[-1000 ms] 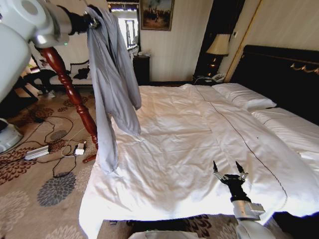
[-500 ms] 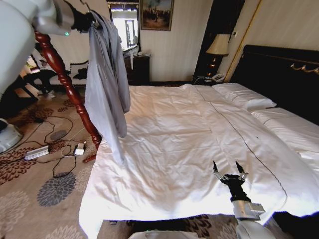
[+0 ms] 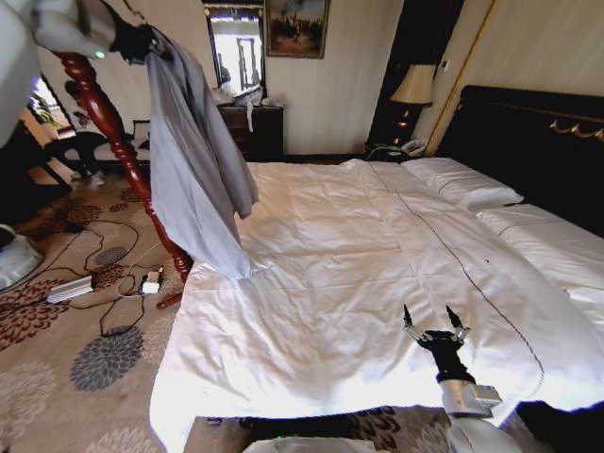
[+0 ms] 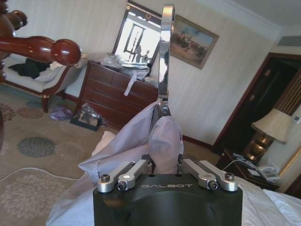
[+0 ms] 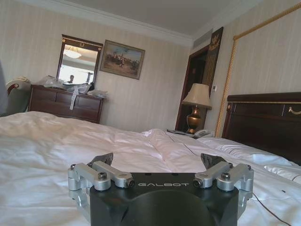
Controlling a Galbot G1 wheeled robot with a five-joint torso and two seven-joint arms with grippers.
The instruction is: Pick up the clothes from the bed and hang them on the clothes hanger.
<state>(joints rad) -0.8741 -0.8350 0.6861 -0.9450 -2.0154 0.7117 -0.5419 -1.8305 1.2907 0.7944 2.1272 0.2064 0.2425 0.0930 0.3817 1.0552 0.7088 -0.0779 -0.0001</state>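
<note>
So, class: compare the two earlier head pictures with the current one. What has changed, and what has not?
The left gripper, shut on the jacket at its hanger hook, has carried it further left, off the bed edge; the cloth has swung. The right gripper stayed low over the duvet, jaws open.

A turned red wooden post (image 3: pixel 113 132) rises over floral carpet (image 3: pixel 85 363) strewn with cables (image 3: pixel 104 260). A dark dresser (image 3: pixel 253 127), mirror (image 3: pixel 236 47), framed painting (image 3: pixel 296 26) and lamp (image 3: pixel 412 87) line the far wall.
</note>
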